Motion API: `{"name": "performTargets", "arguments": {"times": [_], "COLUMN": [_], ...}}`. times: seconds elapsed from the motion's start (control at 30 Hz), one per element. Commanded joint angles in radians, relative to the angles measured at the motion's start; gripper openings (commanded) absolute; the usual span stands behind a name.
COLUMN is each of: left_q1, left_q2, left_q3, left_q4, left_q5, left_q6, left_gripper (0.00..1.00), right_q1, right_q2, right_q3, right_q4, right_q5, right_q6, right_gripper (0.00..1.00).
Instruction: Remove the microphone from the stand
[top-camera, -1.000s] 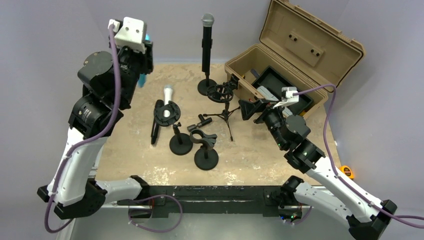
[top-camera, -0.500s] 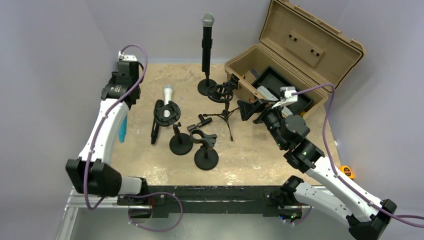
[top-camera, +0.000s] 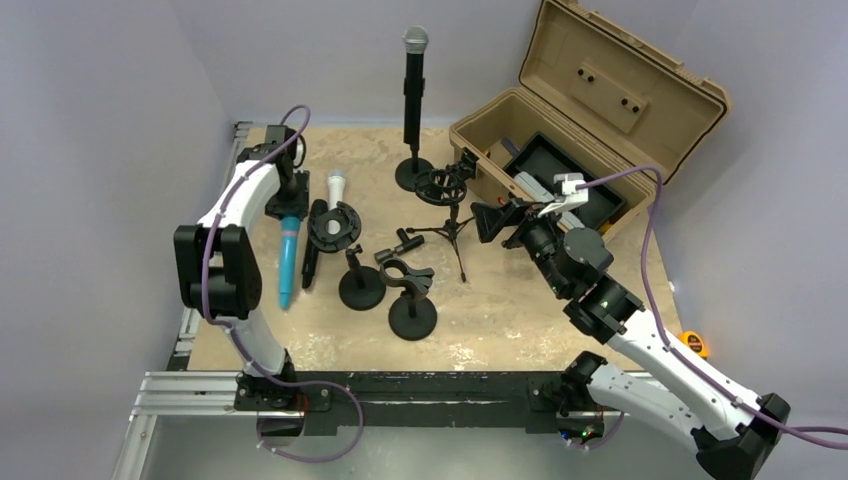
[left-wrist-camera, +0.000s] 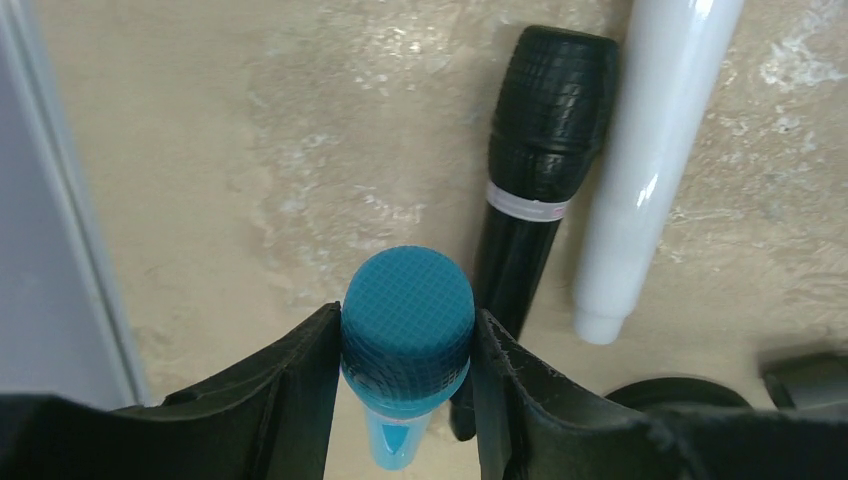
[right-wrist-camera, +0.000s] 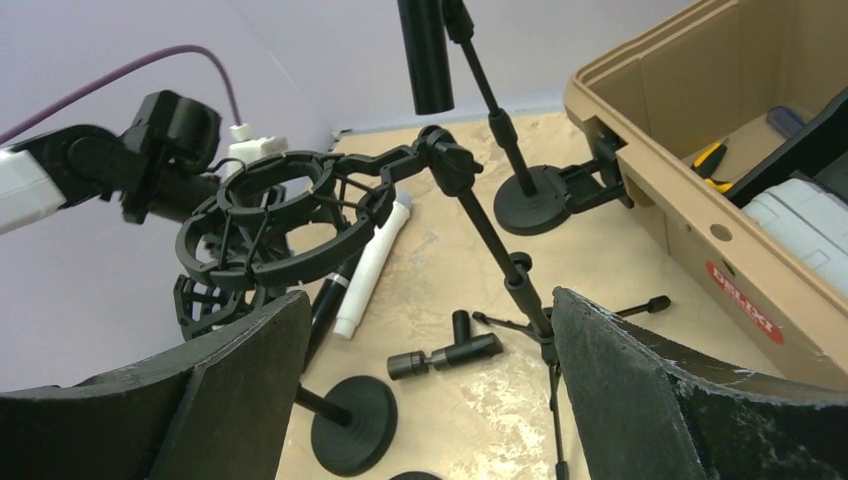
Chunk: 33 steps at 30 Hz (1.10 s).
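- Standing open at the right rear of the surface (top-camera: 520, 310), a tan case (top-camera: 600, 120) has its lid tipped back. Inside it are a black tray (top-camera: 545, 155), a pale grey item (right-wrist-camera: 800, 215) and a small yellow-and-black tool (right-wrist-camera: 712, 153).
- The left claw (left-wrist-camera: 405, 345) is clamped on the mesh head of a blue microphone (top-camera: 287, 262), one finger pressed to each side. The handle points toward the near edge; whether its tail touches the surface cannot be told.
- The blue microphone is clear of every stand. At the rear centre, an upright microphone (top-camera: 413, 80) with a silver grille sits in its round-based stand (top-camera: 413, 172), with neither claw near it.
- The right claw (right-wrist-camera: 430, 300) is spread wide and holds nothing. It faces a ring-shaped shock mount (right-wrist-camera: 285, 215) on a tripod stand (top-camera: 450, 235), close to it but not touching.
- Just beside the blue microphone, a lying black microphone (left-wrist-camera: 545, 150) and a white microphone (left-wrist-camera: 650, 150) rest side by side on the surface.
- A clip stand (top-camera: 410, 295) and a short post stand (top-camera: 360, 288) sit empty in the middle, toward the front.
- A grey rail (left-wrist-camera: 50, 200) marks the left edge, near the left claw, with a strip of bare surface between them. More bare surface lies on the near right, in front of the case.
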Motion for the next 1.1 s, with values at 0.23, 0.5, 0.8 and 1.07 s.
{"name": "performTargets", "arguments": {"times": [0.23,0.5,0.8,1.07], "left_q1": [0.050,0.057,0.065,0.066], "left_q2": [0.134,0.197,0.231,0.253], "left_q3": [0.096,0.119,0.117,0.116], "left_q4": [-0.069,-0.091,-0.095,-0.096], "left_q5": [0.195,0.176,0.194,0.200], "left_q6": [-0.056,-0.057,-0.052,-0.055], "left_gripper": [0.10,0.27,0.48,0.65], "right_q1": [-0.004,-0.004,-0.004,-0.004], "right_q2": [-0.022,-0.014,-0.008,0.010], "right_q3": [-0.023,-0.027,-0.029,-0.032], "right_q4": [0.053,0.050,0.055,0.059], "right_q5": [-0.028,-0.032,-0.033,-0.040], "right_q6": [0.016,0.012,0.010,0.018], "right_gripper": [0.88,0.87,0.87,0.87]}}
